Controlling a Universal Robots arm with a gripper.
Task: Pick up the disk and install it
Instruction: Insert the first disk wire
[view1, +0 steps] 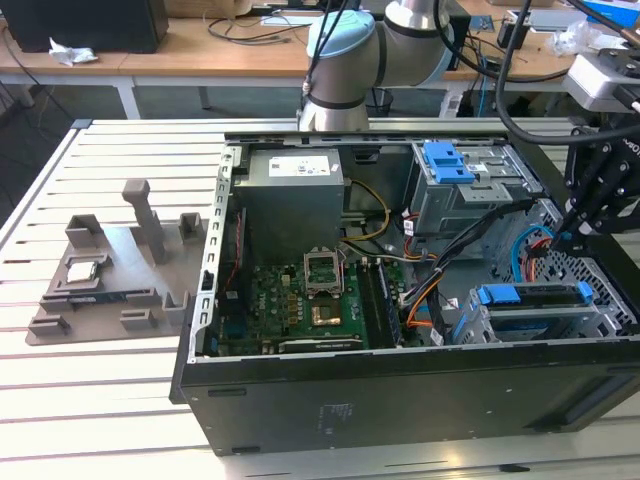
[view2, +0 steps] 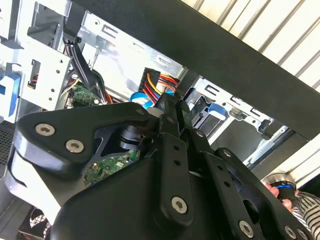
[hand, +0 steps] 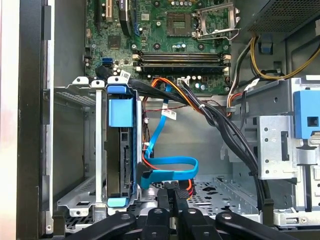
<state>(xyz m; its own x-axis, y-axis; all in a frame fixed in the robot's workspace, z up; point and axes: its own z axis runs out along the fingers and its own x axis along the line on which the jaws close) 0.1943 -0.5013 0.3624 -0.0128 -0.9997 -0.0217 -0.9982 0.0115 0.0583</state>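
Note:
The disk (view1: 530, 296) sits edge-up in the lower drive cage (view1: 480, 330) at the front right corner of the open computer case, framed by blue caddy rails. In the first wrist view the disk (hand: 120, 150) stands in its metal cage with a blue tab on its end. My gripper (view1: 566, 236) hangs above the case's right side, just beyond the cage. Its fingers (hand: 166, 196) are pressed together with nothing between them. They hover over the perforated case floor beside a looped blue cable (hand: 170, 167), apart from the disk. The second wrist view shows the gripper (view2: 169, 107) from behind.
A blue bracket (view1: 448, 160) tops the upper drive bay. Cable bundles (view1: 440, 270) cross between the bays and the motherboard (view1: 300, 300). The power supply (view1: 292, 195) sits at the back. A grey parts tray (view1: 100, 275) holding a small chip lies on the slatted table at the exterior view's left.

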